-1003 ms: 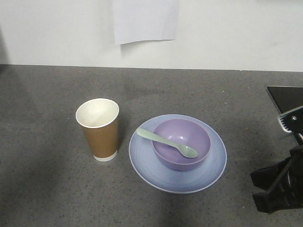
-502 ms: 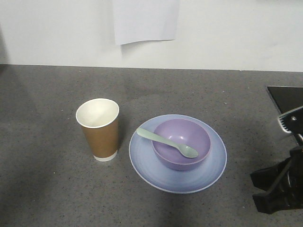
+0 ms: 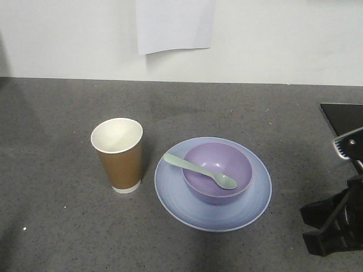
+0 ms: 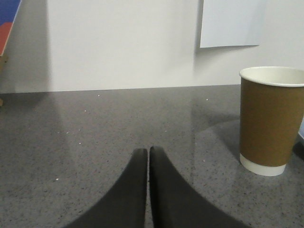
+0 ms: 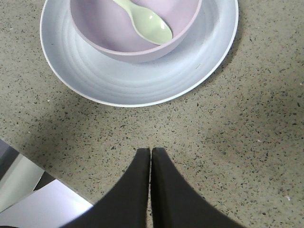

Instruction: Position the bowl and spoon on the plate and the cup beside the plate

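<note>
The brown paper cup (image 3: 117, 156) stands upright just left of the pale blue plate (image 3: 170, 195). On the plate sits the lavender bowl (image 3: 227, 161), and the mint spoon (image 3: 198, 170) lies across the bowl's left rim with its scoop inside. My left gripper (image 4: 147, 151) is shut and holds nothing. It hovers low over the table, left of the cup (image 4: 268, 123). My right gripper (image 5: 151, 151) is also shut and holds nothing, a short way off the plate (image 5: 133, 83). Bowl (image 5: 102, 28) and spoon (image 5: 147, 21) lie beyond it. The right arm (image 3: 334, 224) shows at the right edge.
A white sheet of paper (image 3: 174, 25) hangs on the wall behind the grey speckled table. A flat black object (image 3: 343, 116) lies at the far right. The table's edge and a white surface (image 5: 42, 204) show beside my right gripper.
The dark shadow over the table's left side has thinned. Cup, plate, bowl and spoon have not moved, and the right arm stays put.
</note>
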You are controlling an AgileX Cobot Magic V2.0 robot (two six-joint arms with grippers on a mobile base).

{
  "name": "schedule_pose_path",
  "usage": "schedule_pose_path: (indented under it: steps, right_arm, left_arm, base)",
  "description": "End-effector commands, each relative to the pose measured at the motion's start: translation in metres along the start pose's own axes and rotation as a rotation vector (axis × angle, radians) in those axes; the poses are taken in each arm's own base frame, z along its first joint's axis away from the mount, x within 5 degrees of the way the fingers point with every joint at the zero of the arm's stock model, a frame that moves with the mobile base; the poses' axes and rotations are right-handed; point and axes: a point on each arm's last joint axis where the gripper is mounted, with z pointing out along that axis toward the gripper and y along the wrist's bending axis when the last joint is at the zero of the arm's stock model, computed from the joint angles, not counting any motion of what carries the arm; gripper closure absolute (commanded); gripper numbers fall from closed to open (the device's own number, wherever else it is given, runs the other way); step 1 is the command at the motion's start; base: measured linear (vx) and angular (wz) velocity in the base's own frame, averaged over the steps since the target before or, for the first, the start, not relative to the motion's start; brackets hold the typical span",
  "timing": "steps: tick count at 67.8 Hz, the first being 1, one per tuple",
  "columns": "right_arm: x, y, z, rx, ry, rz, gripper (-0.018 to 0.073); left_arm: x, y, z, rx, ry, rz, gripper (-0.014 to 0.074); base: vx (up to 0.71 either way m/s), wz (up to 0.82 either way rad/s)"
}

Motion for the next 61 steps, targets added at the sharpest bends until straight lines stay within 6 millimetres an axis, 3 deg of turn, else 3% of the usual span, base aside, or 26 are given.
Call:
schedule_pose_path:
  steps: [1, 61]
  right_arm:
    - [-0.0093, 0.0008, -0.0088, 0.006, -0.081, -0.007, 0.0568]
    - [-0.0092, 0.0009, -0.0088, 0.006, -0.08, -0.008, 0.0568]
  left_arm:
    - [-0.0101, -0.0009, -0.002, 0.014, -0.171, -0.027, 0.0604]
    - [-0.0115, -0.0003, -0.002, -0.001, -0.172, 0.022, 0.0604]
  base:
    - [0.0, 0.0]
    - [0.0, 0.0]
